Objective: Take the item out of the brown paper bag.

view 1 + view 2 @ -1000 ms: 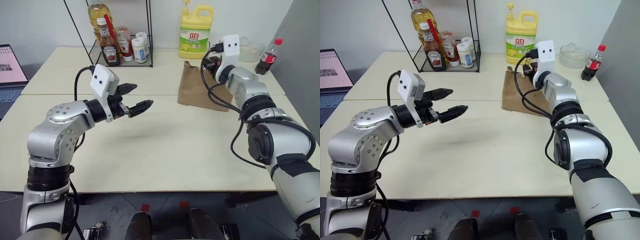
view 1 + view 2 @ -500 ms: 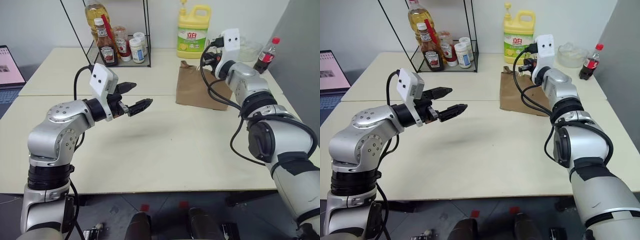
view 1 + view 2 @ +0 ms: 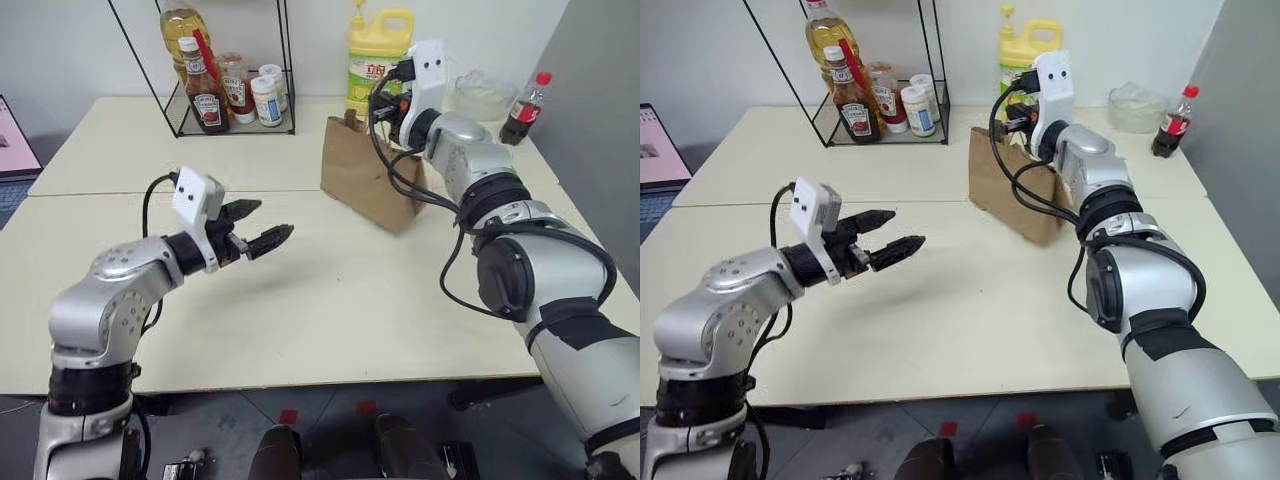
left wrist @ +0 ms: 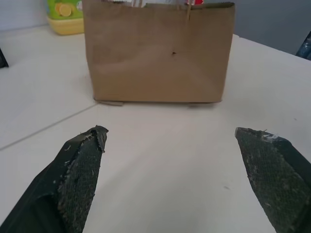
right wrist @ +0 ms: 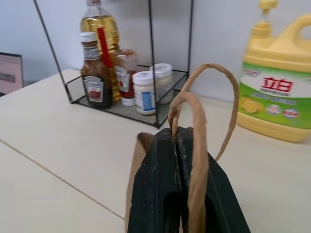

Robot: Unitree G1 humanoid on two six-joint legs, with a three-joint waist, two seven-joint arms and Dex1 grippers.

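Right gripper (image 5: 181, 145) pinches cord handles (image 5: 194, 104), pulling brown paper bag (image 3: 362, 180) sideways over table (image 3: 330, 290). Left gripper (image 3: 262, 226) spread wide, aimed bagward, ready to reach inside.

The inside of the bag (image 3: 365, 180) is hidden by its front wall, so its contents cannot be told. The bag's top edge is mostly in view at the top of the left wrist view, and its lower part is covered by the right gripper (image 5: 176, 145) in the right wrist view. Behind the bag, the jug (image 3: 372, 62) is partly masked by the right arm.
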